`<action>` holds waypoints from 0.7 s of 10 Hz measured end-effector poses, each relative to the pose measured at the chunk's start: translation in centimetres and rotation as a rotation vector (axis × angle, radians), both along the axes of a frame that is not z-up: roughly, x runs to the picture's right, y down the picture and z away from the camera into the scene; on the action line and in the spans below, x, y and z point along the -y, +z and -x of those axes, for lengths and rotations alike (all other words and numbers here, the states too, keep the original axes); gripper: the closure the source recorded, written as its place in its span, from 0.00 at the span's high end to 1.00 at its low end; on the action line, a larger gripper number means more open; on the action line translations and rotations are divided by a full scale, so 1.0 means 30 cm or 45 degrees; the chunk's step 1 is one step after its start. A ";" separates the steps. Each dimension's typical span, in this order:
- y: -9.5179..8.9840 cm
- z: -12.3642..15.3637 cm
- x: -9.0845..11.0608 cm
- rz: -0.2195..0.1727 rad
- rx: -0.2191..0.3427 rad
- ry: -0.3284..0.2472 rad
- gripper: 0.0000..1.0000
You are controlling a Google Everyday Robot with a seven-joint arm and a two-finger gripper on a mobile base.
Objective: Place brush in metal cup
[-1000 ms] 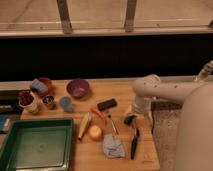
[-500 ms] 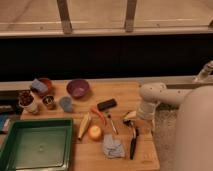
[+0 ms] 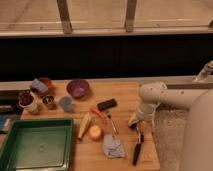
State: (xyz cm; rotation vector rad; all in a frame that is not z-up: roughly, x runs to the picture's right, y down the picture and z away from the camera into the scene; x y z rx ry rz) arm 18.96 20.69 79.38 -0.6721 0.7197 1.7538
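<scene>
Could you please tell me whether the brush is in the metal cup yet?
Out. The brush lies flat on the table's right front, just under the gripper; the metal cup stands far left.

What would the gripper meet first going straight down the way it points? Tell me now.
Probably the brush: the gripper points down just above its far end. Depth is unclear, so it may touch the wooden table beside it.

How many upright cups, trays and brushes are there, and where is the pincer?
Upright cups: 3 (white cup, metal cup, grey-blue cup)
Trays: 1
Brushes: 1
Total: 5
Pincer: open, over the brush's upper end.
</scene>
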 end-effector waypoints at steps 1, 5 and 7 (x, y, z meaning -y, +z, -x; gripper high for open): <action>-0.026 0.015 0.016 -0.020 0.007 -0.003 0.80; -0.031 0.072 0.007 -0.025 0.044 -0.013 0.80; 0.009 0.054 -0.041 0.016 0.037 0.004 0.80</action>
